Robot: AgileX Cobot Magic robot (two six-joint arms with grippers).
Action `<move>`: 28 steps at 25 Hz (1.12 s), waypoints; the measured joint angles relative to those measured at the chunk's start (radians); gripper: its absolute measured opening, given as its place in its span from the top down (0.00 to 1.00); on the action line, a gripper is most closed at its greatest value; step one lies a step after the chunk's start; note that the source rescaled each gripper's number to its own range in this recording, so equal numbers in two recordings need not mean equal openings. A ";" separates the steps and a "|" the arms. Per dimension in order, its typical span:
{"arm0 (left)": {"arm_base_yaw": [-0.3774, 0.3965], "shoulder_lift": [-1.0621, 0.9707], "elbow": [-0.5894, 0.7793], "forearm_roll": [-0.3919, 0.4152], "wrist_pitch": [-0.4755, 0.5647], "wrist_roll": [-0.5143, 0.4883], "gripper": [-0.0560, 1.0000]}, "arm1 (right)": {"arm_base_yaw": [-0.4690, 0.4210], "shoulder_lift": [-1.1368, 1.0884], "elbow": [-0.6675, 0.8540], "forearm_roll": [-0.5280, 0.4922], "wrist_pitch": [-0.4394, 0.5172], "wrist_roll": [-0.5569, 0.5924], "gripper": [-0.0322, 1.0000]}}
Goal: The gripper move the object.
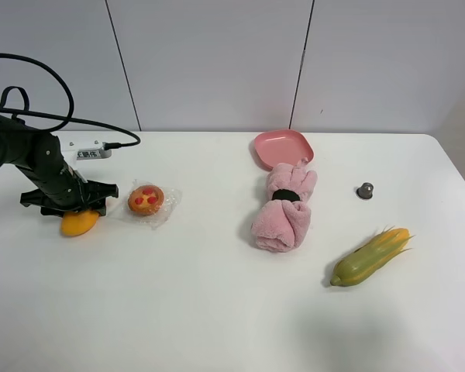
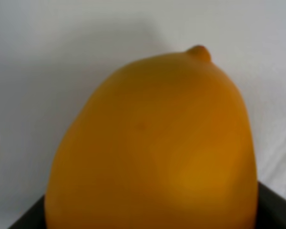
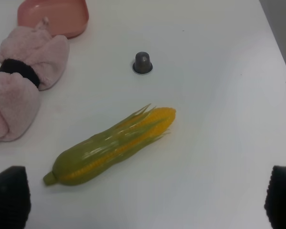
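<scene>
Bright, even illumination is supplied from overhead. Only short, soft shadows are cast on the white table (image 1: 217,310), as beside the corn cob (image 1: 370,256). In the left wrist view the mango (image 2: 152,152) is rendered blurred, too close for focus, with a grey shadow behind it. The right wrist view is rendered sharp.

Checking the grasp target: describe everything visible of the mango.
The mango is smooth, orange-yellow and oval, with a small nub at one end. It lies on the white table near its left edge, left of the wrapped pastry and apart from it. The left pincer sits right over it; whether its fingers press it cannot be told.
</scene>
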 joint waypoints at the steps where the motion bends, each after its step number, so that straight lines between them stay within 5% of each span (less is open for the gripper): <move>1: 0.000 0.001 0.000 0.004 -0.001 0.008 0.93 | 0.000 0.000 0.000 0.000 0.000 0.000 0.00; 5: 0.000 0.001 0.000 0.025 -0.001 0.076 0.87 | 0.000 0.000 0.000 0.000 0.000 0.000 0.00; 8: 0.005 0.001 0.000 0.030 -0.004 0.092 0.28 | 0.000 0.000 0.000 0.000 0.000 0.000 0.00; 10: 0.014 0.001 0.000 0.032 -0.009 0.093 0.09 | 0.000 0.000 0.000 0.000 0.000 0.000 0.00; 20: 0.022 -0.017 0.000 0.032 0.002 0.104 0.02 | 0.000 0.000 0.000 0.000 0.000 0.000 0.00; 28: 0.022 -0.327 0.000 0.033 0.007 0.104 0.02 | 0.000 0.000 0.000 0.000 0.000 0.000 0.00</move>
